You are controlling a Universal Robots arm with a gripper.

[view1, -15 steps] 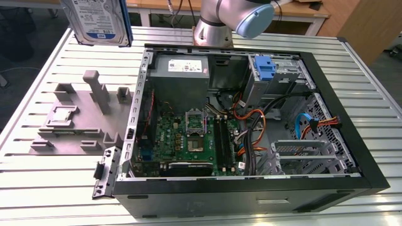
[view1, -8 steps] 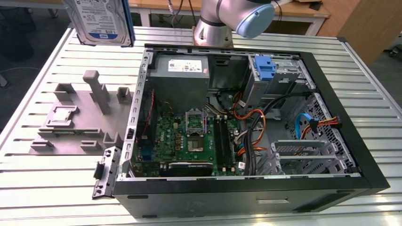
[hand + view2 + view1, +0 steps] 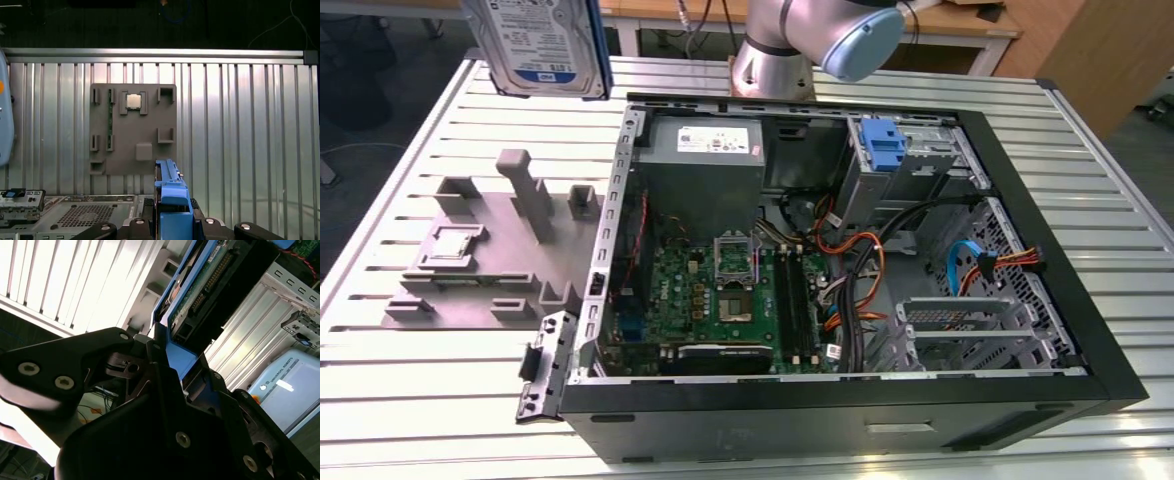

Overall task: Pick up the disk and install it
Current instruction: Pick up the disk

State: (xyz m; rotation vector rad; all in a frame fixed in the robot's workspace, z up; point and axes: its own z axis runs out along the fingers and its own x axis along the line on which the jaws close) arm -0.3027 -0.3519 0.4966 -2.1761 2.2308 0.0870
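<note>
The black claw [image 3: 172,222] was clamped tight on the flat, blue-railed silver disk [image 3: 540,45], held aloft at ten o'clock of the open computer case [image 3: 787,430] in the exterior view.

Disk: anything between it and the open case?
Nothing visible. The gripper is shut on the disk, held above the table at the exterior view's left of the case, whose side is open. Inside, loose cables run near the drive cages and a blue bracket sits in one bay.
</note>
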